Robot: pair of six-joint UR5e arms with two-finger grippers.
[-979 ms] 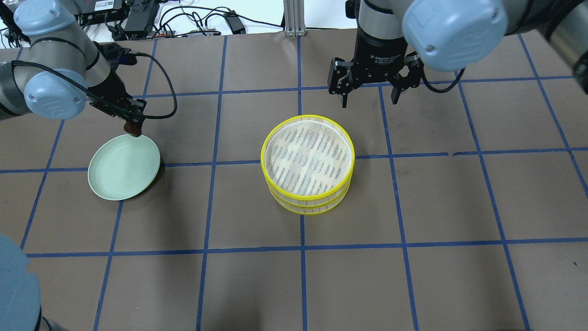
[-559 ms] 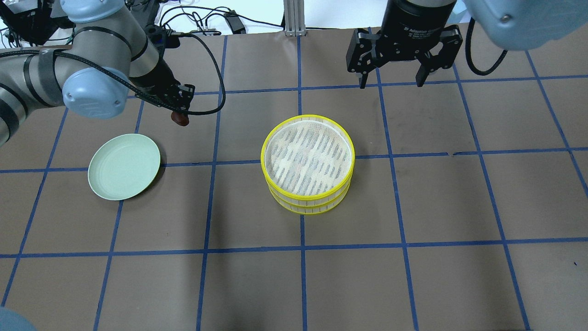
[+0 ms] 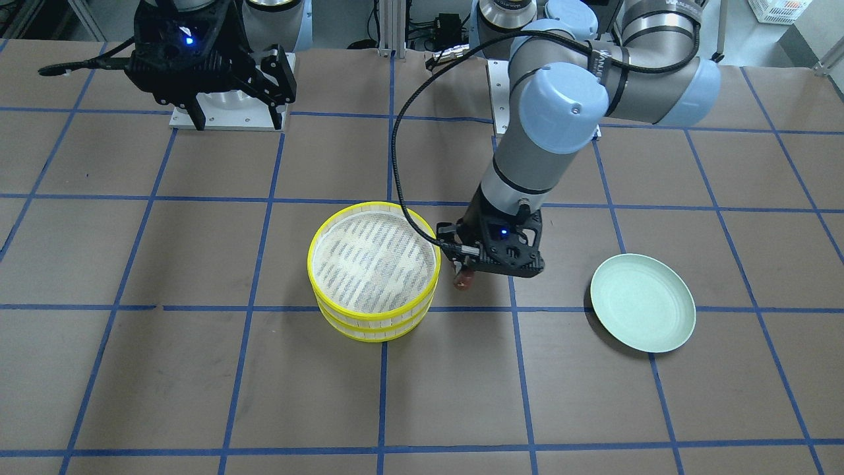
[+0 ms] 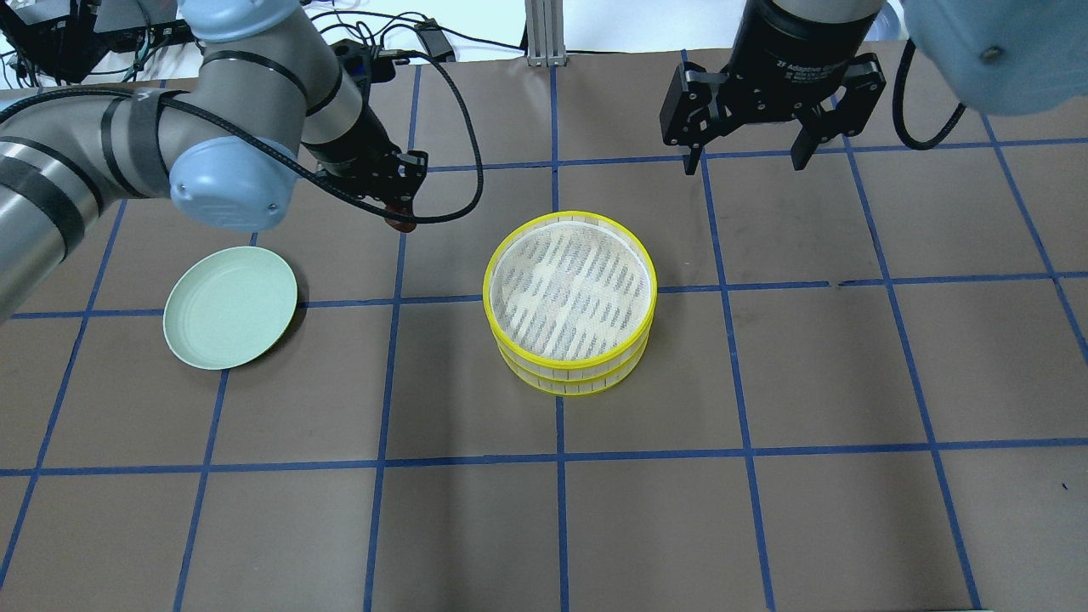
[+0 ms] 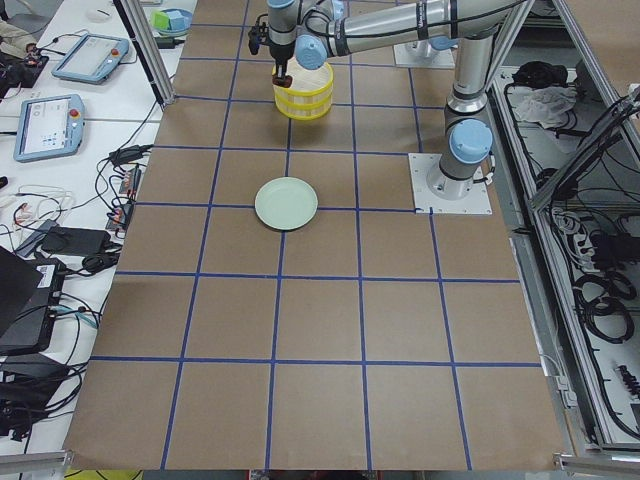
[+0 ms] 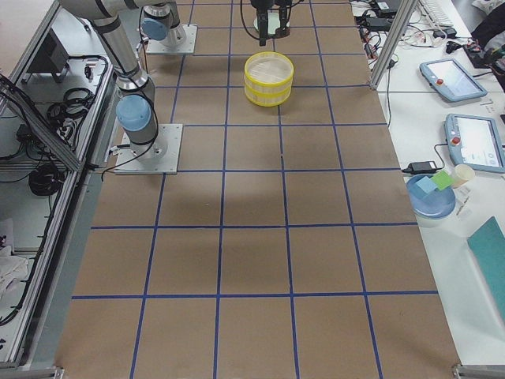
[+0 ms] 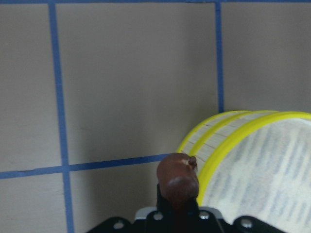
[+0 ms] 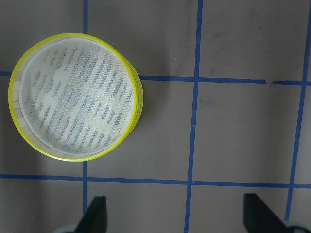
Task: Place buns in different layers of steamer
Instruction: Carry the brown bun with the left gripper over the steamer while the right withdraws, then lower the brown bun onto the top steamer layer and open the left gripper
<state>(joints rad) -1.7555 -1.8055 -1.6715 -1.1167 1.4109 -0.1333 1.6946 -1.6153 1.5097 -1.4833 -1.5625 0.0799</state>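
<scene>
The left gripper point(image 4: 401, 216) is closed narrowly on the dark reddish-brown bun point(image 7: 178, 178), which pokes out below its fingers with a paler patch on its surface. The bun hangs clear of the table, just outside the yellow rim of the steamer point(image 4: 486, 293), on the side facing the pale green plate point(image 4: 229, 308). It does not touch the rim. The fingers themselves are mostly hidden by the gripper body and the bun.

The right gripper point(image 4: 745, 163) is spread wide and holds nothing, hanging beyond the steamer on the side away from the plate. White lettering on its wrist reads "2F Adaptive"; the rest is too small to read.

Pale patches show through the steamer's striped mesh floor but cannot be made out.
</scene>
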